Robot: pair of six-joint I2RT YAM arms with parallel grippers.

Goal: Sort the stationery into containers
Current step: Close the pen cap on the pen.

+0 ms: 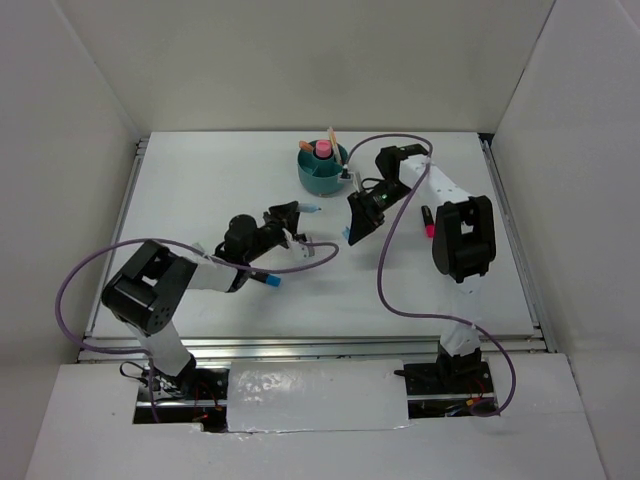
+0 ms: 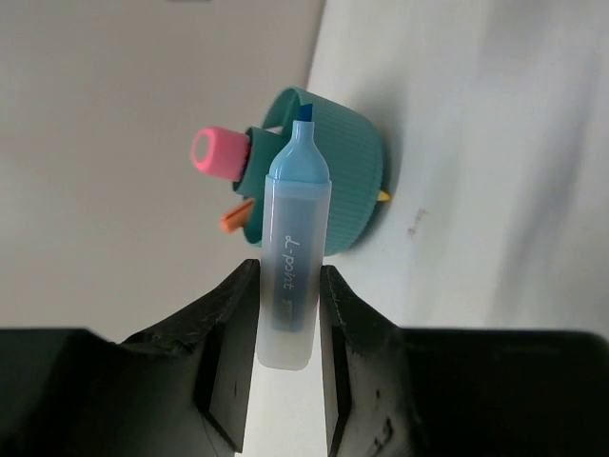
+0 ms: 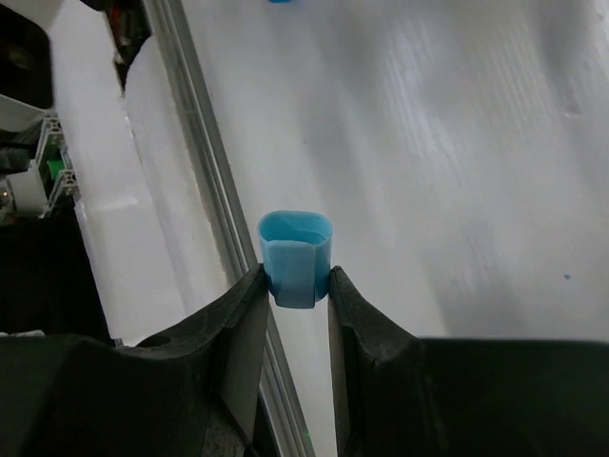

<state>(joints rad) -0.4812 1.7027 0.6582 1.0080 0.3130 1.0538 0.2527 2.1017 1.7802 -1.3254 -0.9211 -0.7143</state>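
— On the white tabletop (image 1: 200, 200), how are the two arms posed?

— The left arm (image 1: 170, 285) is stretched low from its near-left base toward the middle. Its wrist is rolled onto its side, and the left tool (image 1: 292, 222) is aimed at the far side. The right arm (image 1: 462, 240) is stood up from its base, bent over near the far edge and folded back. The right tool (image 1: 358, 226) is thus pointed down and toward the near side.

— Where is the teal organizer cup (image 1: 322, 172) found?

— It is stood at the far middle of the tabletop, just beyond both tools. A pink marker (image 1: 324, 148) and an orange piece (image 1: 306, 147) are seen standing in it.

— What is gripped?

— A blue highlighter (image 2: 295, 238) is clamped by its pale barrel between the left tool's fingers (image 2: 233, 324), with its uncapped tip pointed toward the right arm. A small blue cap (image 3: 297, 249) is pinched in the right tool.

— Is anything left lying loose?

— A pink pen (image 1: 428, 220) is laid just beside the right arm. A small blue piece (image 1: 273, 281) is laid near the left arm; what it is cannot be told.
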